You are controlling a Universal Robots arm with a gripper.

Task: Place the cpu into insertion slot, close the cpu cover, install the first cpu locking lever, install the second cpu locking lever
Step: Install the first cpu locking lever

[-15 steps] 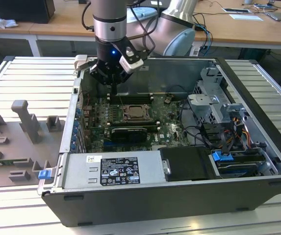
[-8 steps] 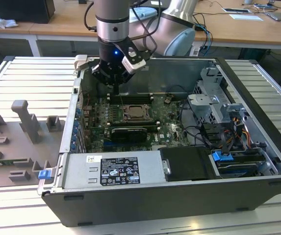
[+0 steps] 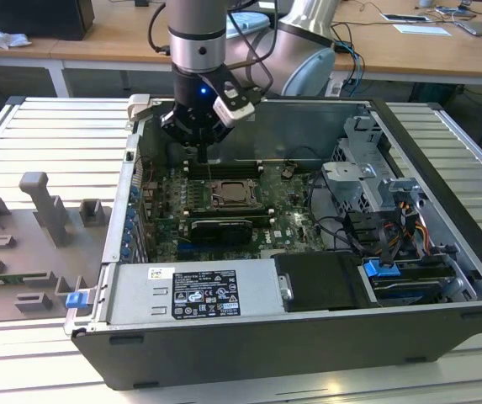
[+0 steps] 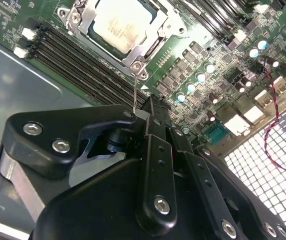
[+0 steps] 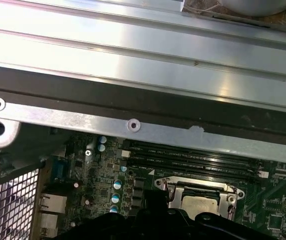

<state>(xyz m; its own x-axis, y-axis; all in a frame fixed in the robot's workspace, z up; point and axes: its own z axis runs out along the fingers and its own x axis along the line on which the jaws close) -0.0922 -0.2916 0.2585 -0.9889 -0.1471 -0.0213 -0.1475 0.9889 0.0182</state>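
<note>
Silver-beige chip (image 4: pixel 119 24): we find it lying flat in the socket (image 4: pixel 77 19) on the green board (image 4: pixel 207 45).
Cover (image 4: pixel 150 44): folded down around the chip's edges; we judge this pins the chip so the levers can clamp it.
Lever (image 4: pixel 134 90): thin wire standing up from the socket's corner, not latched.
Pincer (image 4: pixel 142 113): fingertips closed almost together on the lever's free end, just beside the socket.
Arm (image 3: pixel 197 34): we see it hanging upright, wrist down, inside the open computer case (image 3: pixel 442 168).
</note>
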